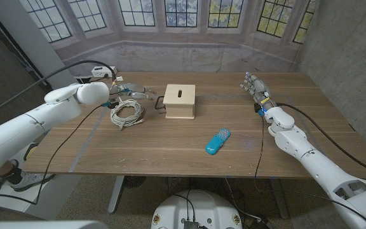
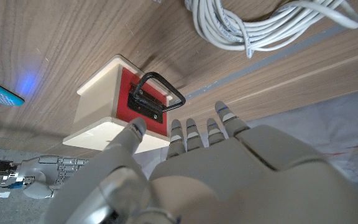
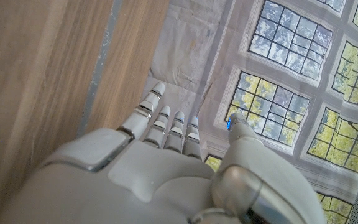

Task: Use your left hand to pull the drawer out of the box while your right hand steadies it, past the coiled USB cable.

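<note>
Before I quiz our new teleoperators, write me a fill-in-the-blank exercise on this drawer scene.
1. The drawer front around the black handle is ____.
2. The coiled cable lies to the left of the ____.
3. The slot is cut in the box's ____ face.
4. The blue object lies nearer the ____ hand.

Missing: red; box; top; right

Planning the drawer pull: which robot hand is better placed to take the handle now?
Left. The left robot hand is open, fingers aimed at the black handle on the box; the right robot hand stands far off.
</note>
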`<state>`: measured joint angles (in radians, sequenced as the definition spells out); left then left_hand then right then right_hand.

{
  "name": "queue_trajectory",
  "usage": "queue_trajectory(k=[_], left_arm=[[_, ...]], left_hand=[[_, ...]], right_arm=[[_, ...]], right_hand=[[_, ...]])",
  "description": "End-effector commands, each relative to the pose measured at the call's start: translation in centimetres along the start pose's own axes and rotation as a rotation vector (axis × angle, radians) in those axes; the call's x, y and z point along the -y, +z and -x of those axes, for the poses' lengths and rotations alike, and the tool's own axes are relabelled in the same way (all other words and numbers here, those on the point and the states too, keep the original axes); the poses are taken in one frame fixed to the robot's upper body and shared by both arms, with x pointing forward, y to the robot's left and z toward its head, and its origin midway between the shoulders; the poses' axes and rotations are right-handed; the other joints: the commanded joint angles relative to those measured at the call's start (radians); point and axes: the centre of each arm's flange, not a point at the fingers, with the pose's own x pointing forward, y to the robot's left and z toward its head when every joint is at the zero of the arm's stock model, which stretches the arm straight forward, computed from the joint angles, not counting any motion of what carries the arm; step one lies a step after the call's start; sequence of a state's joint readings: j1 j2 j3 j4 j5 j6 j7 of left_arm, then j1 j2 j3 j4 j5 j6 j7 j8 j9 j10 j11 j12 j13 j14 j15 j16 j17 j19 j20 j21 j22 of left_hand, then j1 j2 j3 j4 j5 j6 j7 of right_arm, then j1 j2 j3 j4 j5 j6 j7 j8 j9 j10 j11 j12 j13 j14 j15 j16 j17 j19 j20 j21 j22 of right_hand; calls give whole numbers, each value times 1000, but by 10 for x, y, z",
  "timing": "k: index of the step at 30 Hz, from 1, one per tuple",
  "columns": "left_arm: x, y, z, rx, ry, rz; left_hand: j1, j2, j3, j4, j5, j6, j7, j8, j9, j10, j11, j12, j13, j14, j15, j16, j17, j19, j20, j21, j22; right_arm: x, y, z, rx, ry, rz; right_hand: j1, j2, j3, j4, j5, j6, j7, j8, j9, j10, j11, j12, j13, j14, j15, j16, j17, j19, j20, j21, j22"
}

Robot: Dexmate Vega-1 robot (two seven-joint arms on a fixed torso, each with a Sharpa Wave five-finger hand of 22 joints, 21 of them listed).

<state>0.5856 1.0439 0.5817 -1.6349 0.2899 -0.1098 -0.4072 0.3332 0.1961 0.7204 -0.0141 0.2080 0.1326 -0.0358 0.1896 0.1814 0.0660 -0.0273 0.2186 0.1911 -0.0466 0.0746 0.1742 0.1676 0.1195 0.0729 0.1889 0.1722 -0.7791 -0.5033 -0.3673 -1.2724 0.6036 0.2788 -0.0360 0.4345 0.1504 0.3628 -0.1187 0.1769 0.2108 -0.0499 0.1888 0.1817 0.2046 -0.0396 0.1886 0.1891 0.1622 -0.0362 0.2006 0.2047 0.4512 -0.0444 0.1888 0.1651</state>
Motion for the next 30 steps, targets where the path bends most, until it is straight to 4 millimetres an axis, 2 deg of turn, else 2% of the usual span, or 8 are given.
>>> queue_trajectory(k=[1, 18, 30], left_arm=[[-1, -4, -6, -2, -35, -35], [-7, 9, -34, 80, -91, -131], [-10, 11, -45, 101, -125, -176]], left_hand=[[13, 0, 7, -5, 9, 5, -2, 9, 3, 1, -4, -2, 2, -1, -1, 5, 1, 0, -3, 6, 4], [21, -3, 8, -9, 14, 5, -5, 5, 3, 1, -8, -3, 2, -17, -9, 1, 2, -21, -11, 0, 4], [23, -5, 2, -7, 17, 37, -20, 12, 4, 20, -22, 2, 2, -41, -11, 1, 4, -68, -12, -7, 5]], right_arm=[[-7, 7, -2, 19, 12, 10], [-9, 11, 0, 47, 5, 9], [-5, 10, 5, 48, -12, 2]], right_hand=[[15, -1, 1, -7, -2, 1, 8, 3, 3, 2, 8, 6, 4, -2, -29, 9, 0, 1, 0, 3, 6], [16, 0, -2, -9, -2, 2, 9, 3, 3, 1, 8, 6, 3, -2, -27, 10, 0, 1, 1, 4, 6], [19, 1, -2, -11, -2, 2, 10, 3, 3, 2, 9, 6, 3, -2, -28, 10, -1, 1, 2, 4, 6]])
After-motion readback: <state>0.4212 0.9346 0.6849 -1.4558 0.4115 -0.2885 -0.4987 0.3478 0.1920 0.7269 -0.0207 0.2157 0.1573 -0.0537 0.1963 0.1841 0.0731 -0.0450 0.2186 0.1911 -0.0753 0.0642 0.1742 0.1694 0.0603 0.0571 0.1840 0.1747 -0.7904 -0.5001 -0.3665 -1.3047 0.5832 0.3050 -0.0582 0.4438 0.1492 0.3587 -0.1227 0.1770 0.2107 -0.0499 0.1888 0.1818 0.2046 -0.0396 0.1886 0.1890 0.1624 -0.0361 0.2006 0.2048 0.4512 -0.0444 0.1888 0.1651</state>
